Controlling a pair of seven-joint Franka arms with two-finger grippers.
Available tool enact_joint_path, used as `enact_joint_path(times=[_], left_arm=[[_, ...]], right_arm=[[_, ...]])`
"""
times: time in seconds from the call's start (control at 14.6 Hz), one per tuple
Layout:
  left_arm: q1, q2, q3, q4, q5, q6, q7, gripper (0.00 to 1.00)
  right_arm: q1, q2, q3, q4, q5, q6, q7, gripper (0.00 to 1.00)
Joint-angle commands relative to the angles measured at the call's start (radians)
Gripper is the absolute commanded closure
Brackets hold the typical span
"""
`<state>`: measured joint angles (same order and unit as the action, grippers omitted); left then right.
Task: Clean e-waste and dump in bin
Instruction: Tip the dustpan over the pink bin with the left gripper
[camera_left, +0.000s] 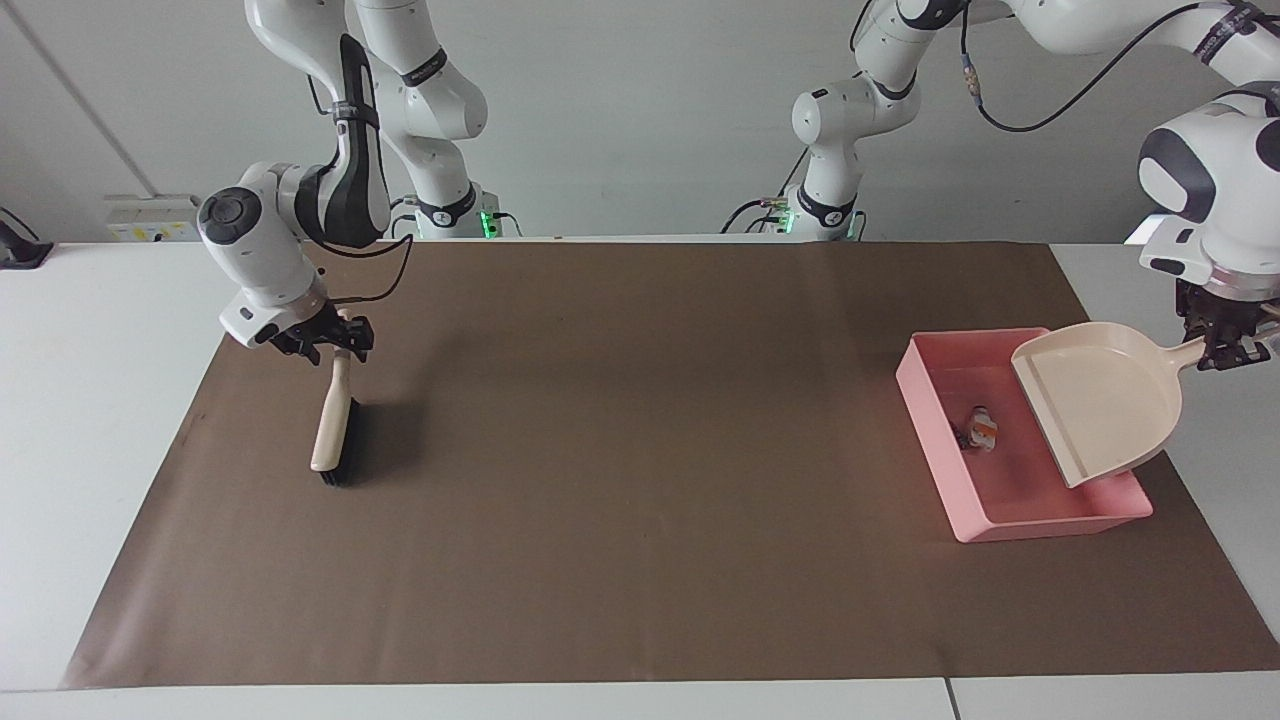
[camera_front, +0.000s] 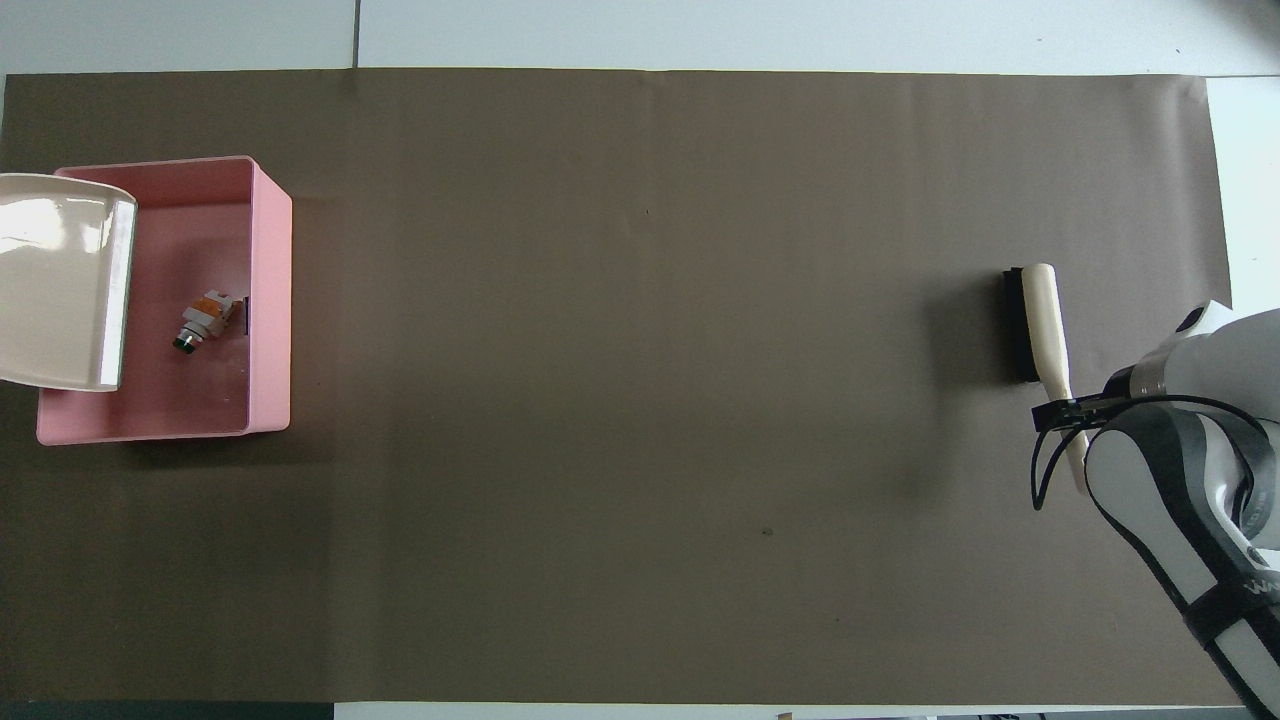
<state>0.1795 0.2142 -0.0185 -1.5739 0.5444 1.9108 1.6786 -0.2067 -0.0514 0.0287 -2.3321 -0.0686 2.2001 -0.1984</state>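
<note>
The pink bin (camera_left: 1020, 520) sits at the left arm's end of the mat and also shows in the overhead view (camera_front: 270, 300). The white-and-green part (camera_left: 984, 430) lies inside it (camera_front: 203, 322). The dark brown cylinder shows only as a dark sliver (camera_front: 246, 312) beside that part, against the bin's wall. My left gripper (camera_left: 1225, 345) is shut on the handle of the beige dustpan (camera_left: 1100, 400), which hangs empty and steeply tilted over the bin (camera_front: 55, 290). My right gripper (camera_left: 335, 340) is opening around the handle of a brush (camera_left: 335, 430), its bristle end down at the mat (camera_front: 1035, 320).
A brown mat (camera_left: 640, 450) covers most of the white table. The right arm's wrist and cable (camera_front: 1180, 470) hang over the mat's edge at the right arm's end.
</note>
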Motion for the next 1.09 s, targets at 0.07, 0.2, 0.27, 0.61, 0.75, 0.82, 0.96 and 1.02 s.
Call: enact_joint_path(times=[0.07,0.2,0.27,0.61,0.75,0.82,0.96,1.02], left_arm=[[-0.063,0.011,0.012,0.014,0.142,-0.007,-0.053,0.99],[-0.08,0.001,0.011,0.024,0.18,-0.018,-0.042,0.98],[-0.08,-0.007,0.008,0.026,0.181,-0.038,-0.039,0.98],[-0.086,-0.091,-0.026,0.048,-0.004,-0.165,-0.008,0.96],[-0.08,-0.12,-0.021,0.048,-0.151,-0.202,0.021,0.97],[-0.08,-0.131,-0.021,0.046,-0.208,-0.225,0.032,0.97],[-0.087,-0.163,-0.023,-0.013,-0.294,-0.222,0.032,0.97],[-0.098,-0.179,-0.029,-0.052,-0.323,-0.213,0.027,0.97]], right_arm=[[-0.045,-0.008,0.008,0.166,-0.014,-0.065,0.008,0.0],[-0.042,-0.018,0.011,0.255,-0.013,-0.086,0.007,0.0],[-0.034,-0.027,0.019,0.284,0.003,-0.114,0.022,0.0],[0.041,-0.033,0.02,0.572,0.009,-0.461,0.305,0.0],[0.046,-0.012,0.02,0.693,0.009,-0.593,0.338,0.0],[0.047,0.013,0.022,0.755,0.01,-0.65,0.339,0.0],[0.052,0.031,0.029,0.798,0.013,-0.709,0.339,0.0],[0.061,0.03,0.037,0.806,0.029,-0.72,0.339,0.0]])
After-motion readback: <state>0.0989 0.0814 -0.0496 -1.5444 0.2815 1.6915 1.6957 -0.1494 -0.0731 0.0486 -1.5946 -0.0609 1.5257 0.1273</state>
